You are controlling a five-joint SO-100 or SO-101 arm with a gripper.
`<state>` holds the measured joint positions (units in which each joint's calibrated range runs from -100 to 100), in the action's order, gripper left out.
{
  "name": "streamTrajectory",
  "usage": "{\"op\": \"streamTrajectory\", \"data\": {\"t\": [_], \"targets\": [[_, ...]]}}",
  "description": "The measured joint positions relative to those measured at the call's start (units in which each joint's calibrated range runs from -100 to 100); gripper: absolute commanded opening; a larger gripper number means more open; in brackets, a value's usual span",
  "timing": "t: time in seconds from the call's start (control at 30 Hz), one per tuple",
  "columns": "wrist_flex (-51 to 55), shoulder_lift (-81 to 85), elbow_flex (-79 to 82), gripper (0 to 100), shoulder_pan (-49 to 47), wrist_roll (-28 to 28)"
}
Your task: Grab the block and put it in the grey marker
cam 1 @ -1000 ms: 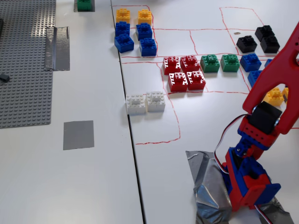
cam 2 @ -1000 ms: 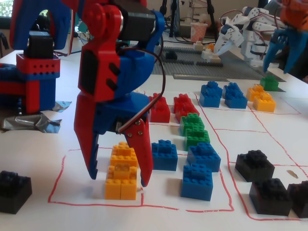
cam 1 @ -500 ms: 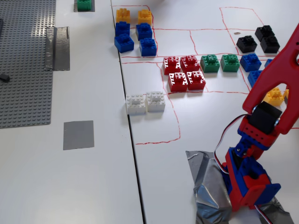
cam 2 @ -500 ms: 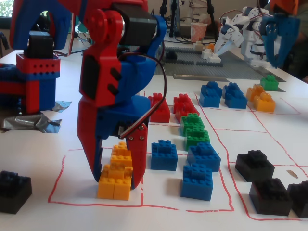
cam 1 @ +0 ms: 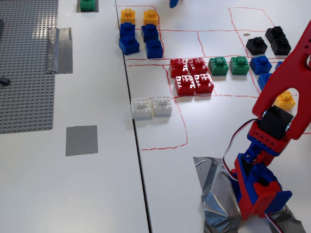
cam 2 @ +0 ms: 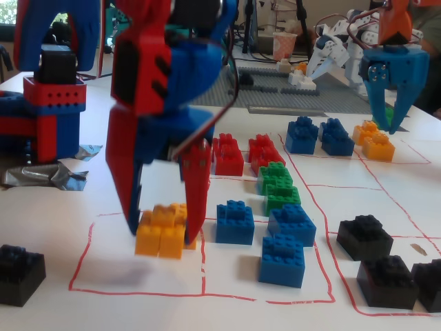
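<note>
Hand [cam 2: 164, 224] a little above the worktop [cam 1: 97, 194], red fingers [cam 2: 125, 179] set either side of a yellow block [cam 2: 161, 231], against its flanks; firm grip or not, cannot tell. Block held just above the white surface over a red-outlined cell, blue blocks [cam 2: 236, 222] just beside it. In a fixed view, block [cam 1: 285, 100] half hidden behind the red arm [cam 1: 282, 87]. Grey marker [cam 1: 81, 140] well apart, bare, white blocks [cam 1: 151, 107] between.

Yellow block [cam 2: 162, 231], red gripper [cam 2: 167, 226]
</note>
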<state>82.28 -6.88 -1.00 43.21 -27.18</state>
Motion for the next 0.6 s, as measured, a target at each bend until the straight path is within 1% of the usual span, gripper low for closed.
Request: {"op": "streamTrajectory", "data": {"t": [0.27, 0.37, 0.6], "targets": [[9.87, 3.17, -10.99, 0, -0.73, -0.39], [12.62, 5.26, -14.35, 0, -3.22, 0.10], [15.61, 11.93, -14.44, 0, -11.27, 2.54]]}}
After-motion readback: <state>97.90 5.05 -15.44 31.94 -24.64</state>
